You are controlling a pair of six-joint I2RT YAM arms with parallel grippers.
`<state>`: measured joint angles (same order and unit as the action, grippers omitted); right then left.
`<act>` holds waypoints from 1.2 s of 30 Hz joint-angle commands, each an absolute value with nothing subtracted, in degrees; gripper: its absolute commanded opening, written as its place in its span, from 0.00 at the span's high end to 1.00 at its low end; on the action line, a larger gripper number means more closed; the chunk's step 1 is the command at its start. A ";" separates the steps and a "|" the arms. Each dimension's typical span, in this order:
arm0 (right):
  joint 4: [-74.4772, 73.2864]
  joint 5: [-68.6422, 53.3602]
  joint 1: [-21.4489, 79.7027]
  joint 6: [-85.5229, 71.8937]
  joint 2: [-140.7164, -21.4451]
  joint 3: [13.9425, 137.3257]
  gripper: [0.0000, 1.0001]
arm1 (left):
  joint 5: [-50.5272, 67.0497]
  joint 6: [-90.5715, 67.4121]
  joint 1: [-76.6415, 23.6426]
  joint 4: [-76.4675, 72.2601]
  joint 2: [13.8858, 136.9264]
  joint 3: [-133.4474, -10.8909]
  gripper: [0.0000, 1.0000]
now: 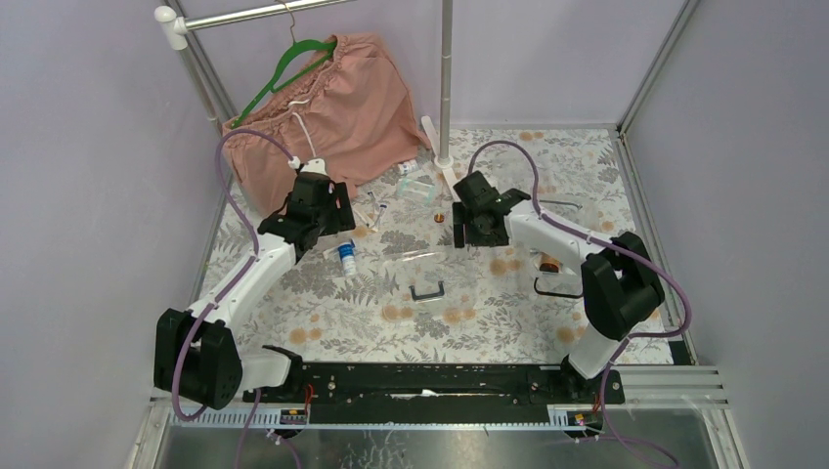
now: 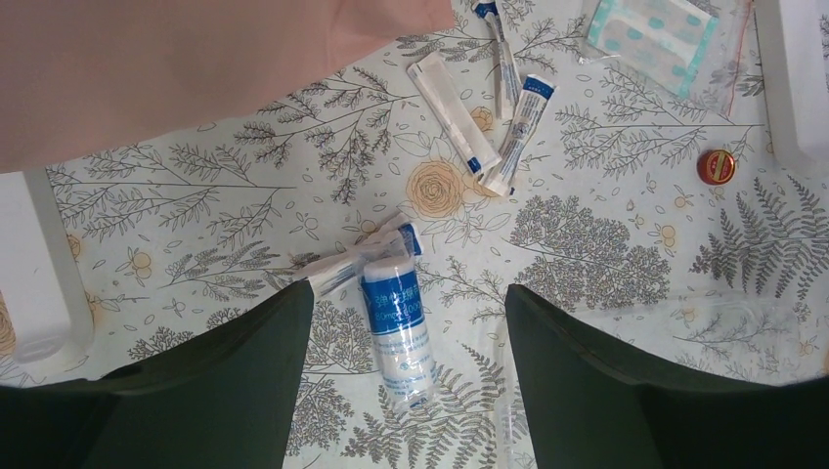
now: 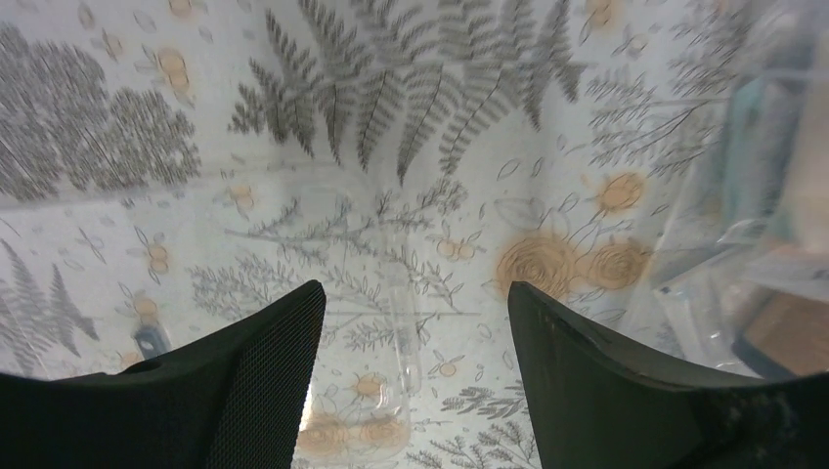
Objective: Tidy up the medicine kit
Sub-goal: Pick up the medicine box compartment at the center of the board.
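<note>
Both gape empty — left pincer [image 2: 409, 298] by bandage roll [image 2: 399, 337], right pincer [image 3: 415, 293] near red cap, pink shorts [image 1: 337, 107] behind.

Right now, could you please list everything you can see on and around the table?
wrapped bandage roll: one, white with blue label, on the floral tablecloth below the left tool
long paper sachets: several, white and blue, scattered beyond the roll
small round cap: one, red, right of the sachets
clear bag of plasters: one, teal-spotted, far side
U-shaped handle: one, black, table centre
clear plastic box: one, transparent, right side beneath the right arm
pink fabric shorts: one, on a green hanger, back left
left tool: one, black, open, empty
right tool: one, black, open, empty
</note>
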<state>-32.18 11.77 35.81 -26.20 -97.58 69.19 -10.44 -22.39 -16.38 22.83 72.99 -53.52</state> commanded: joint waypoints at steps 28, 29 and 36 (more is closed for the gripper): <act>-36.82 12.52 17.19 -19.34 -118.33 105.37 0.27 | -10.97 -21.02 -15.75 22.80 72.06 -52.73 0.20; -37.26 12.44 17.09 -19.12 -118.93 106.06 0.27 | -11.01 -21.01 -15.77 22.79 72.07 -52.78 0.20; -37.79 12.37 16.46 -19.15 -120.45 106.96 0.29 | -10.22 -24.96 -15.78 25.04 72.24 -52.76 0.19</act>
